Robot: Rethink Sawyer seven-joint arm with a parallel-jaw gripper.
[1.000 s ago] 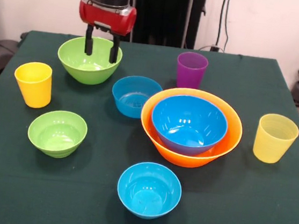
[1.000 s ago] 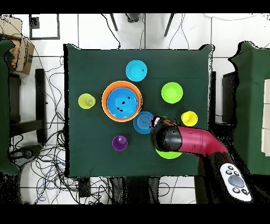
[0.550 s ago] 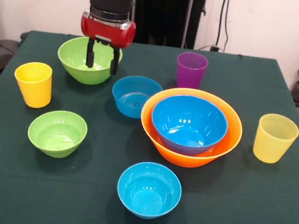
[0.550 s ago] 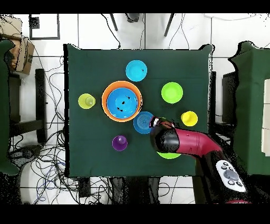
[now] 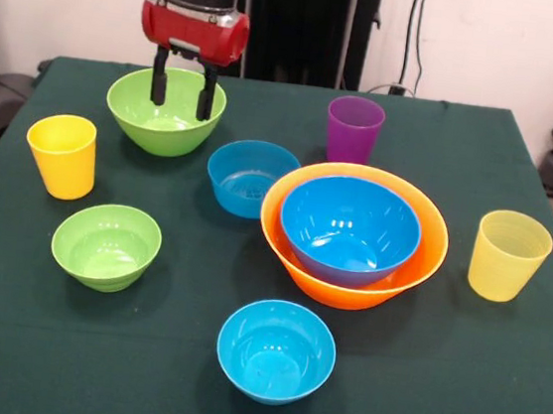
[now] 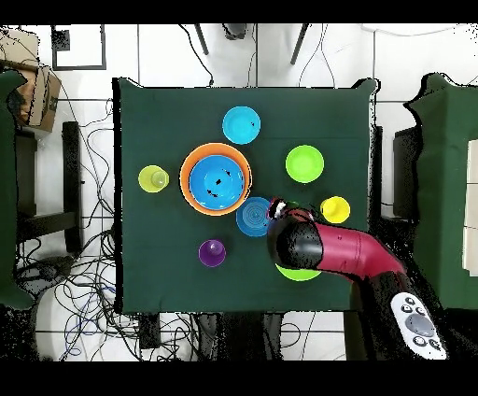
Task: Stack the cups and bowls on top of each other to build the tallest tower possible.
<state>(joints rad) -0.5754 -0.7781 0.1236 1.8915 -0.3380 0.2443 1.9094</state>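
My gripper (image 5: pixel 181 94) hangs open over the medium green bowl (image 5: pixel 165 119) at the back left, fingertips higher than its rim and nothing between them. The large blue bowl (image 5: pixel 350 230) sits nested in the orange bowl (image 5: pixel 356 294) at centre right. One small blue bowl (image 5: pixel 250 176) stands beside them and another (image 5: pixel 276 350) at the front. The small green bowl (image 5: pixel 106 246) sits front left. The opaque yellow cup (image 5: pixel 62 155), purple cup (image 5: pixel 353 129) and pale yellow cup (image 5: pixel 509 255) stand upright and apart. In the overhead view my arm (image 6: pixel 327 250) covers most of the medium green bowl (image 6: pixel 301 274).
Everything stands on a dark green cloth-covered table (image 5: pixel 456 387). Cables lie on the floor around the table (image 6: pixel 75 271), and green-covered furniture (image 6: pixel 443 187) stands to one side.
The gripper dipped lower, then rose again and shifted slightly left. It stayed open throughout, and no bowl or cup moved.
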